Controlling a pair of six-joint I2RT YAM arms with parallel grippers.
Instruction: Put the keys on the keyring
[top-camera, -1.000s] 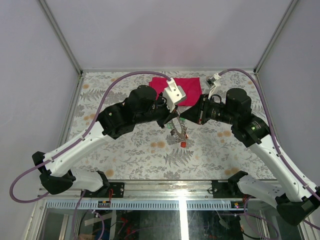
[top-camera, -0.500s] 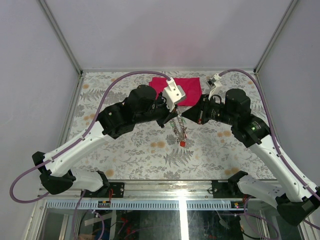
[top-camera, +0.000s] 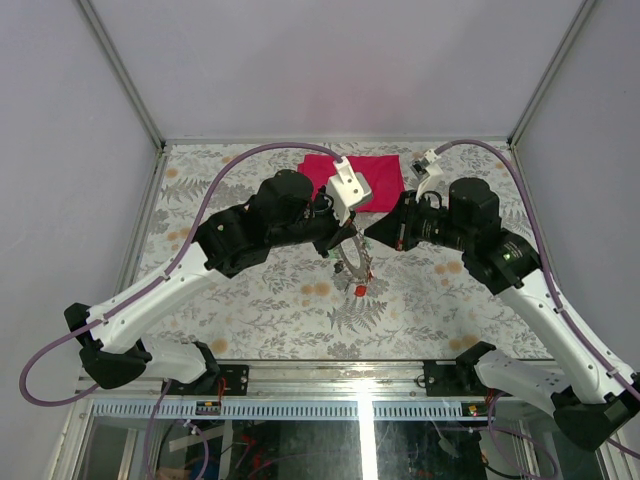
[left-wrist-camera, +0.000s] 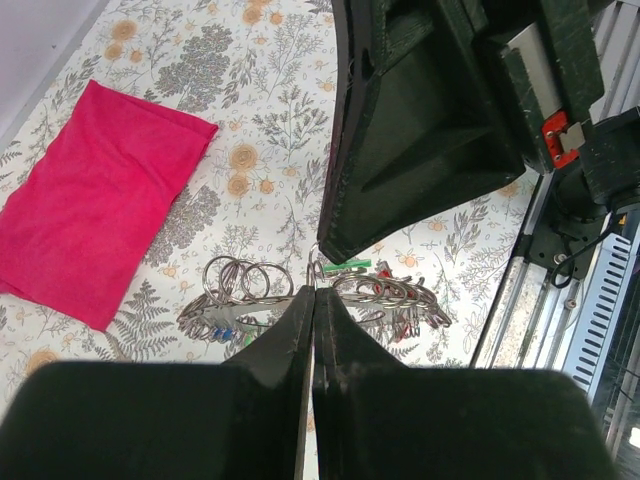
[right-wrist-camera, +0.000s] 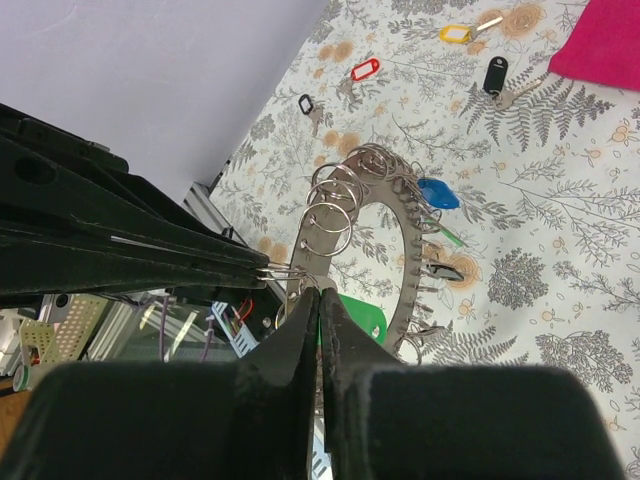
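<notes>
The keyring (top-camera: 352, 262), a large grey band hung with small wire loops, hangs above the table between both grippers. My left gripper (top-camera: 340, 243) is shut on one wire loop at its edge (left-wrist-camera: 313, 290). The band (left-wrist-camera: 254, 304) runs edge-on past the tips. My right gripper (top-camera: 371, 236) is shut (right-wrist-camera: 320, 292) at the ring's rim (right-wrist-camera: 407, 290), pinching the loop of a green-tagged key (right-wrist-camera: 360, 318). A blue tag (right-wrist-camera: 437, 193) and a red tag (top-camera: 360, 291) hang on the ring. Loose keys lie on the table: yellow (right-wrist-camera: 455, 33), red (right-wrist-camera: 365, 70), black (right-wrist-camera: 495, 72).
A red folded cloth (top-camera: 362, 178) lies at the back of the flowered table (top-camera: 250, 300); it also shows in the left wrist view (left-wrist-camera: 90, 190). The two gripper heads nearly touch. Cage posts and the metal front rail (top-camera: 330, 372) border the table.
The right jaws have stayed shut. The keyring has swung a little, and its hanging red tag sits slightly lower and further left. Both arms have barely moved.
</notes>
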